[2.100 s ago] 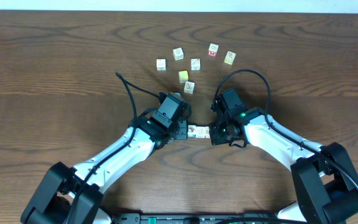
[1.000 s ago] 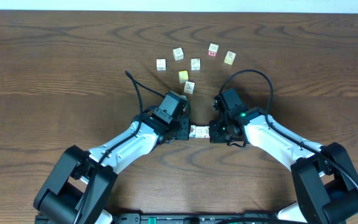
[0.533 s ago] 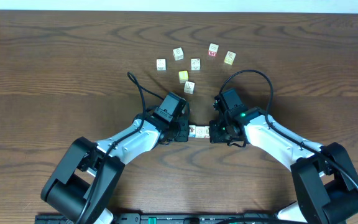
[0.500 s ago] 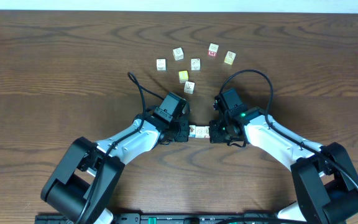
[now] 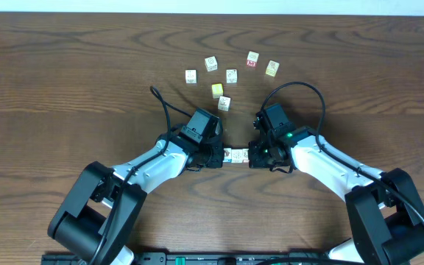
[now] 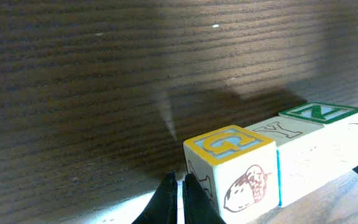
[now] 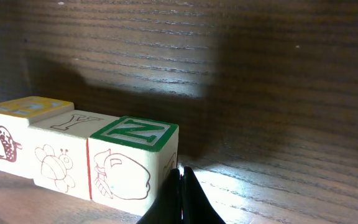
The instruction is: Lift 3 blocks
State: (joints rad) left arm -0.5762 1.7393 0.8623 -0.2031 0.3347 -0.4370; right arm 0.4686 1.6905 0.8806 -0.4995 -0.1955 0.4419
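**Overhead view.** On the dark wood-grain table [image 5: 65, 73], three small pale wooden picture cubes [image 5: 235, 155] form one straight row, end to end, near the table's middle. The left gripper [image 5: 221, 155] is at the row's left end and the right gripper [image 5: 249, 155] at its right end. Seven loose small cubes [image 5: 224, 103] lie scattered on the far side, apart from the row. One of them is a plain yellow cube [image 5: 217, 90].

**Left wrist view.** The left gripper's jaws are together, holding nothing, with their tips against the end face of the nearest cube. Count: three.
- The G cube [image 6: 229, 168] has an orange-yellow-trimmed top and an acorn drawing on its side.
- The Y cube [image 6: 303, 155] has a blue edge.
- The N cube [image 6: 334, 124] has a green-trimmed top.

Each touches the next face to face.

**Right wrist view.** The right gripper's jaws are pressed together, empty, at the end of the N cube. That cube's side has red trim, and the Y cube's side shows a bee. The row rests on the table.
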